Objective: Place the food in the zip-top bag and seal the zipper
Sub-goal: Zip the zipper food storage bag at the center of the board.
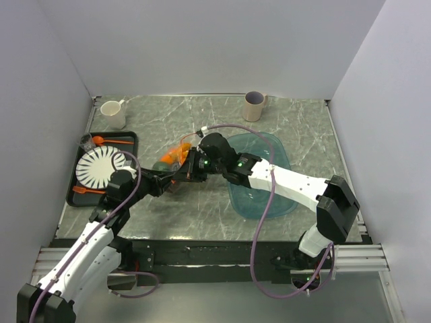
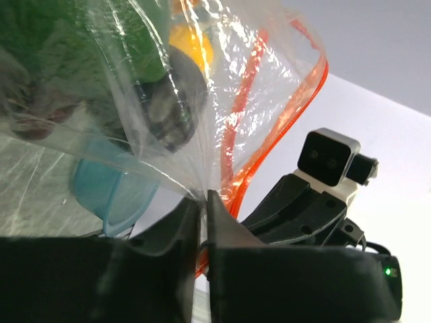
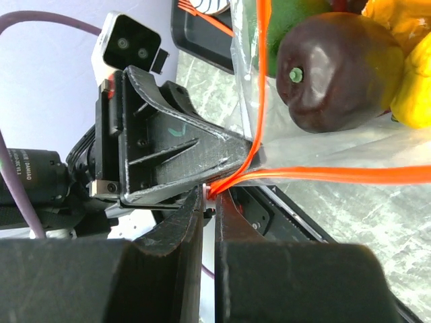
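Left gripper is clenched on clear film of the zip-top bag. Right gripper is pinched on the end of the zipper. The bag is found at centre of the top view, food inside. Dark purple fruit, yellow piece and green one are resolved best by the right wrist. At left, black tray is loaded with white plate and orange spoon. White mug and tan mug at the far edge are seen only from above.
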Action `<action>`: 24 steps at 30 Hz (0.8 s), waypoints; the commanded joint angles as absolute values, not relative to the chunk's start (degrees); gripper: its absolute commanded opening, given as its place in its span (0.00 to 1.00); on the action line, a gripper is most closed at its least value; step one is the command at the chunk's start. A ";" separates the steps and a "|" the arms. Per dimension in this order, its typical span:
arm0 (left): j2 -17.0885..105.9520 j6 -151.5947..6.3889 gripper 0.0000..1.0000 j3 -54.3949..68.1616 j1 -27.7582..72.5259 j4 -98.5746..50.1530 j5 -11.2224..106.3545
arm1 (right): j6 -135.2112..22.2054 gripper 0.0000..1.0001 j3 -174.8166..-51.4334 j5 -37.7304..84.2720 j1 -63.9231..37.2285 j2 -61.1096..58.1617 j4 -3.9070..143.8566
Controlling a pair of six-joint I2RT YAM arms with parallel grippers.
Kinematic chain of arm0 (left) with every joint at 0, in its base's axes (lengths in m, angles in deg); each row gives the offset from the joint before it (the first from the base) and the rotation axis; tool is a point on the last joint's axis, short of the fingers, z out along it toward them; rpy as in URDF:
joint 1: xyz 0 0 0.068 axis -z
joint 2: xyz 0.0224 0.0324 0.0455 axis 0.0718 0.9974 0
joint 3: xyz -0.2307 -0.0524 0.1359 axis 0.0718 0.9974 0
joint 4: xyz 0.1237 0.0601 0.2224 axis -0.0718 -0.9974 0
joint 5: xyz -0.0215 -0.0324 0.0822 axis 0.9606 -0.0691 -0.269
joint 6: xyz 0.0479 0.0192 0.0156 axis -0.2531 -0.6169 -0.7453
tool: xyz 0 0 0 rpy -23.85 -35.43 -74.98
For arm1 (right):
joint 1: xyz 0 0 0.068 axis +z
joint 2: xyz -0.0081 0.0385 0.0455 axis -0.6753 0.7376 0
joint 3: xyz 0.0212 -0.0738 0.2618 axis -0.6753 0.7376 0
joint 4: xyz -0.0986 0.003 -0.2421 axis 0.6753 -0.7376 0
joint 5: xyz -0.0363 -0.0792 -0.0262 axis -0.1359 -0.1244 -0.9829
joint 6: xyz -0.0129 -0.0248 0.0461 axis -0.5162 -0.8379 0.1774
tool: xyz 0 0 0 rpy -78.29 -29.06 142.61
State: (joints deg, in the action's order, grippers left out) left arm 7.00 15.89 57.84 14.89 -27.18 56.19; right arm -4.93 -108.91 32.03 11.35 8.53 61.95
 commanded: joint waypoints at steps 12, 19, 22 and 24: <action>-0.39 9.60 0.01 55.50 15.22 -41.07 52.31 | -7.16 0.00 -113.69 25.91 8.85 5.59 58.53; -0.65 7.05 0.01 55.50 15.22 -43.37 53.54 | -6.54 0.00 -114.13 26.18 7.63 6.57 59.85; -1.44 7.14 0.01 56.55 15.22 -43.28 53.81 | -6.28 0.00 -115.18 27.49 6.31 7.53 58.01; -1.97 6.79 0.01 56.82 15.22 -43.45 53.89 | -6.10 0.00 -114.93 27.32 6.22 7.80 57.56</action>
State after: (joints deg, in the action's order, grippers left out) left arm -0.43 9.94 56.18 15.37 -38.19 53.94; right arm -5.87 -110.92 33.06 10.45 8.47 56.68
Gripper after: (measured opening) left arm 0.019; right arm 0.103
